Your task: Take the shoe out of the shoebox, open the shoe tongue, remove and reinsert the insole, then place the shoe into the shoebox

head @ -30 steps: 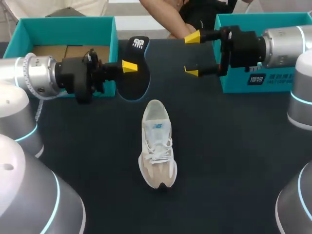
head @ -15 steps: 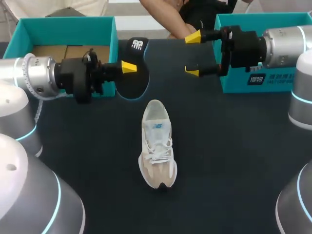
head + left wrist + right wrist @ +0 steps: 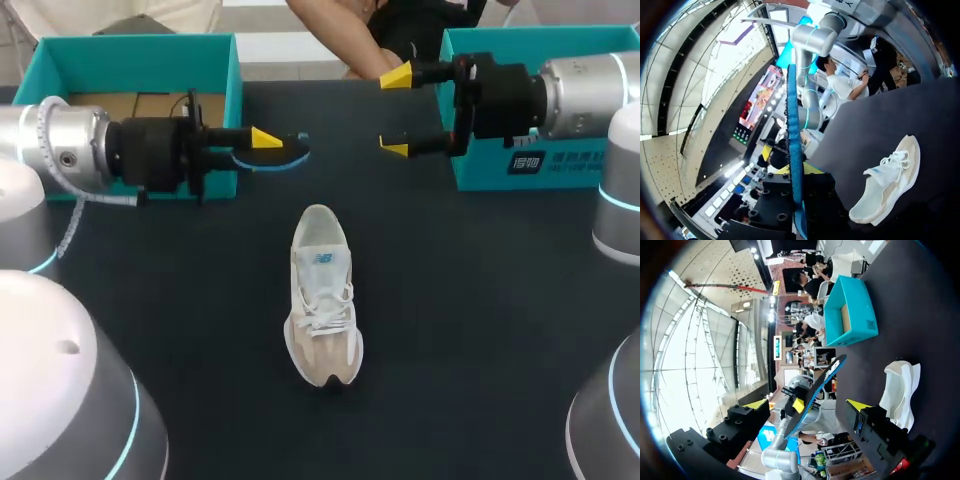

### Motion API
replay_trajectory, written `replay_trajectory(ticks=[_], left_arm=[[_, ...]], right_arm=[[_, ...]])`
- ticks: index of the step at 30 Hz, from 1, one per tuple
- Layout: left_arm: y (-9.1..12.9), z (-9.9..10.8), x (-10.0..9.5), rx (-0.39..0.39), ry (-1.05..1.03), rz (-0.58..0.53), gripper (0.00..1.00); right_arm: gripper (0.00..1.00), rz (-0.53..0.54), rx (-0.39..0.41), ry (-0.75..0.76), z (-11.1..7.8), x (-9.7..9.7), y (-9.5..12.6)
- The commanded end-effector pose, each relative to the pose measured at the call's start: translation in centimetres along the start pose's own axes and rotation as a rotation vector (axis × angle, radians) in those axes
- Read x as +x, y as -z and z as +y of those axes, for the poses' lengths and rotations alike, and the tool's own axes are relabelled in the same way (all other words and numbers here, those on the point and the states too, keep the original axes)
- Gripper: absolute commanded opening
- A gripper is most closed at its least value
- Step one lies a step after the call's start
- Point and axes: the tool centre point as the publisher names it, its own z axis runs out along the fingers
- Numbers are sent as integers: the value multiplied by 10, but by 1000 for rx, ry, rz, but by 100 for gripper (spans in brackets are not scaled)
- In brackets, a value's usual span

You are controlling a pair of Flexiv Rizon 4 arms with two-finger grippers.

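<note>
Table (image 3: 480,330), dark, carrying everything. Two teal boxes at its far side: left box (image 3: 140,50) open with brown card showing inside, right box (image 3: 480,165) partly behind the right arm. Cannot tell which is tray and which is lid.

Left arm (image 3: 60,155) comes in level in front of the left box. Right arm (image 3: 590,90) comes in level in front of the right box.

Shoe (image 3: 322,300), white and beige, stands on its sole mid-table, near edge of the gap between the boxes, toe toward the robot, heel toward the far side. Well apart from both grippers. Mouth looks open, though how far the tongue is pulled back is hard to read.

Right gripper (image 3: 395,112): fingers spread wide, nothing between them, above the table beyond the shoe.

Left gripper (image 3: 268,145): clamped on the insole (image 3: 288,156), dark with a blue edge. Left wrist view shows it edge-on, pinched between the fingers.

Progress, as judged: shoe is out of the box and insole is out of the shoe. Left to do: insole back in, shoe back into a box.
</note>
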Motion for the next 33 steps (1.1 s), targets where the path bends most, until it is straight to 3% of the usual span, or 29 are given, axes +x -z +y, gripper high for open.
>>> replay_trajectory(ticks=[1, 18, 22, 23, 29, 33], left_arm=[[8, -4, -4, 80, 879, 124, 0], [8, -4, -4, 80, 879, 124, 0], [9, -5, -7, 62, 1330, 179, 0], [10, -7, -9, 17, 1470, 204, 0], [17, -16, -17, -48, 1867, 354, 0], [18, -9, -19, 90, 2110, 379, 0]], right_arm=[[100, -1, -2, 0, 0, 0, -2], [100, -1, -2, 0, 0, 0, -2], [100, -1, -2, 0, 0, 0, -2], [100, -1, -2, 0, 0, 0, -2], [100, -1, -2, 0, 0, 0, -2], [100, -1, -2, 0, 0, 0, -2]])
